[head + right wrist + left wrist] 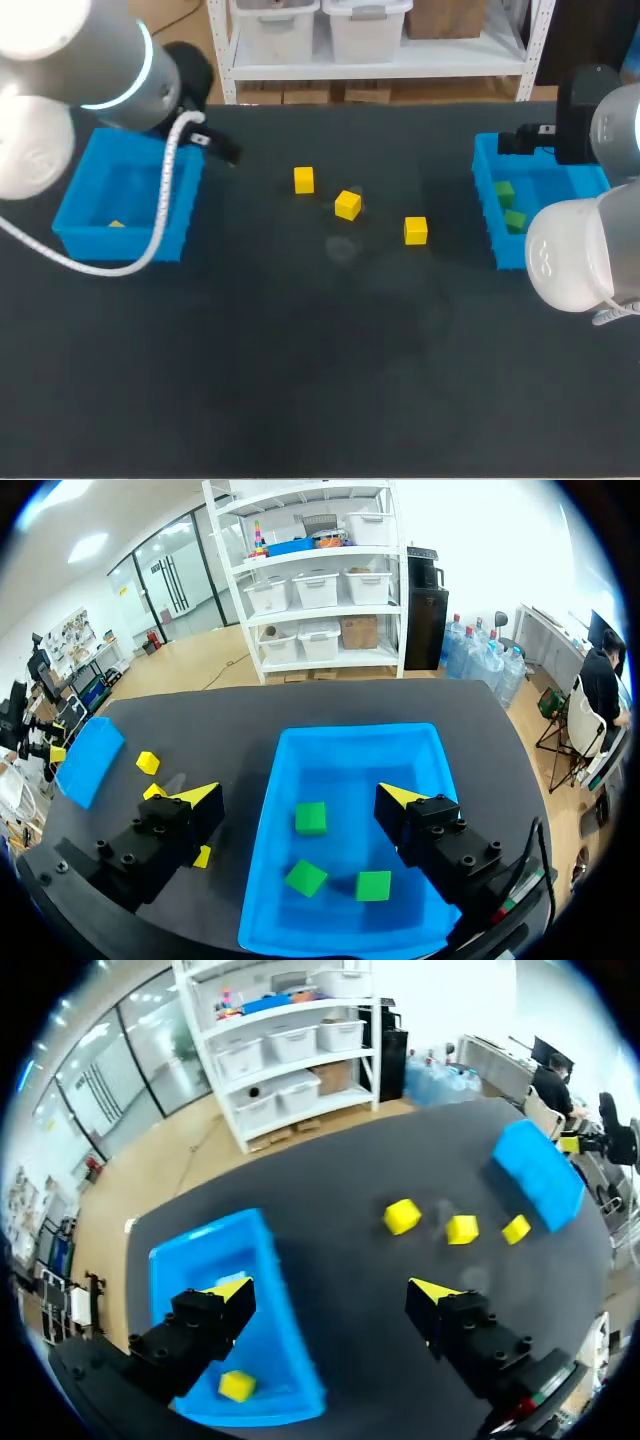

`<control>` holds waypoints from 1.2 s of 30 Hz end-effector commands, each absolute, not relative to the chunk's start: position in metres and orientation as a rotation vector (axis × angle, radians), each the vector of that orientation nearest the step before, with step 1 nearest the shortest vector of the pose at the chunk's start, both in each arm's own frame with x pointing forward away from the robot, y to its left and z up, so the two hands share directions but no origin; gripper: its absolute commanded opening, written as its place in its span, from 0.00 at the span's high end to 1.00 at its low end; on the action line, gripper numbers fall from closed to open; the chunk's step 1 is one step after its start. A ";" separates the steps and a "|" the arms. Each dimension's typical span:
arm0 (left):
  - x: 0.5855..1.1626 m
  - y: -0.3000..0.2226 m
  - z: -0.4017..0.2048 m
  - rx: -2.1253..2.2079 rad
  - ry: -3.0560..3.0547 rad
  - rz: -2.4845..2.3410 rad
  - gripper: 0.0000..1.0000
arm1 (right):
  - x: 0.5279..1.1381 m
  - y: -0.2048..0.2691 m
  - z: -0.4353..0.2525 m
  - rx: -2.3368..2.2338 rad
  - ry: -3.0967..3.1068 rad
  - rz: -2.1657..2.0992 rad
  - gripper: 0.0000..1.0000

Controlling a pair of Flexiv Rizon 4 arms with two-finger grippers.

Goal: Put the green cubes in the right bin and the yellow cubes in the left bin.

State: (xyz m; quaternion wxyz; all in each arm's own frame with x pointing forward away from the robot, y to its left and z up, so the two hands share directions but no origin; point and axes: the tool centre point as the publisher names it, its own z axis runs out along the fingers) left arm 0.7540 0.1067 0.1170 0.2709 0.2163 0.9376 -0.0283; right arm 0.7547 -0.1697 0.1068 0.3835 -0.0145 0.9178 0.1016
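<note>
Three yellow cubes (347, 205) lie on the dark tabletop (300, 380) between two blue plastic bins; the left bin (115, 185) holds another yellow cube (116, 224), the right bin (487, 200) three green cubes (310, 818).

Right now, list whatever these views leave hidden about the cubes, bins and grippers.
1. Head view: the right arm covers part of the right bin; only two of its three green cubes show.
2. Head view: the left arm and cable cross the left bin; its yellow cube shows only as a sliver.
3. Right wrist view: a finger of the right gripper half hides one table cube.
</note>
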 end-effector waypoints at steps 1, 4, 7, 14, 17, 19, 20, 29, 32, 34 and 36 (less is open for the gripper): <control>0.776 0.070 0.098 0.601 2.590 -0.109 0.00 | 0.754 -0.169 0.107 -0.036 2.341 0.255 0.00; 0.780 0.052 0.078 0.604 2.656 -0.167 0.00 | 0.754 -0.169 0.107 -0.036 2.341 0.255 0.00; 0.785 0.040 0.062 0.626 2.695 -0.139 0.00 | 0.754 -0.169 0.107 -0.036 2.341 0.255 0.00; 0.803 0.024 0.036 0.603 2.753 -0.085 0.00 | 0.754 -0.169 0.107 -0.036 2.341 0.255 0.00; 0.806 0.015 0.030 0.600 2.756 -0.059 0.00 | 0.754 -0.169 0.107 -0.036 2.341 0.255 0.00; 0.808 0.009 0.026 0.595 2.761 -0.050 0.00 | 0.754 -0.169 0.107 -0.036 2.341 0.255 0.00; 0.808 0.005 0.023 0.578 2.776 -0.057 0.00 | 0.754 -0.169 0.107 -0.036 2.341 0.255 0.00; 0.813 -0.010 0.013 0.519 2.798 -0.049 0.00 | 0.754 -0.169 0.107 -0.036 2.341 0.255 0.00; 0.815 -0.011 0.008 0.527 2.798 -0.014 0.00 | 0.754 -0.169 0.107 -0.036 2.341 0.255 0.00; 0.817 -0.011 0.003 0.525 2.809 0.000 0.00 | 0.754 -0.169 0.107 -0.036 2.341 0.255 0.00; 0.818 -0.012 -0.001 0.524 2.818 0.014 0.00 | 0.754 -0.169 0.107 -0.036 2.341 0.255 0.00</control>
